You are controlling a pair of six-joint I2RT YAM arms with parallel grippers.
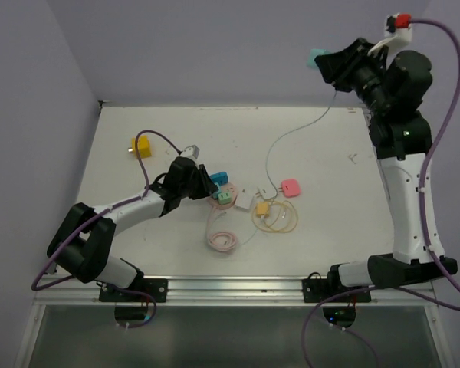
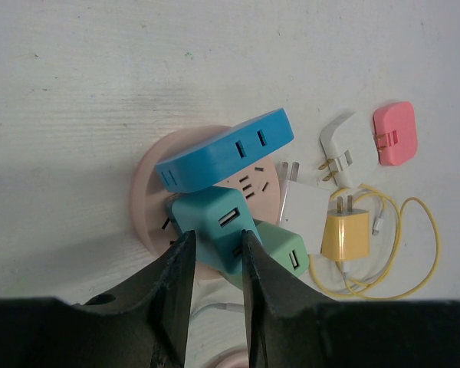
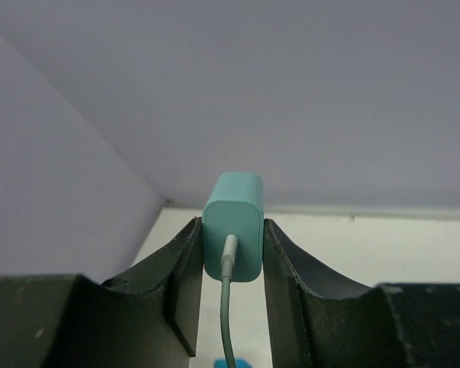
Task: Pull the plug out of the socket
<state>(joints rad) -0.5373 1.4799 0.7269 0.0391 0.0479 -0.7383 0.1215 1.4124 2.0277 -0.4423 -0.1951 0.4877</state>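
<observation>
Teal plug (image 2: pixel 215 222) sits in the round pink socket (image 2: pixel 147 192), near the middle of the surface (image 2: pixel 100 77). Your left pincer (image 2: pixel 216 239) pinches the plug by its two sides at the nearer end. Watch that hold: the fingers seem to catch only the plug's lower part, so a hard pull could slide them off.

Nothing presses the socket down onto the surface. I judge that it may lift or drag along with the plug instead of letting go.

Crowding adds risk. A green plug (image 2: pixel 287 249) touches the teal one on its right, and a blue adapter (image 2: pixel 226 149) leans across the socket just beyond. A tilted pull could knock either.

Farther right, apart from the socket, lie a yellow charger (image 2: pixel 345 234) with its looped yellow cable (image 2: pixel 422 245), a white plug (image 2: pixel 339 149) and a pink adapter (image 2: pixel 395 132).

Farthest off, your right pincer (image 3: pixel 231 230) is raised high near the far edge of the surface. It is clamped on a teal charger (image 3: pixel 232 222) whose cord (image 3: pixel 228 307) hangs down. If that arm swings, the cord could sweep the loose pieces.
</observation>
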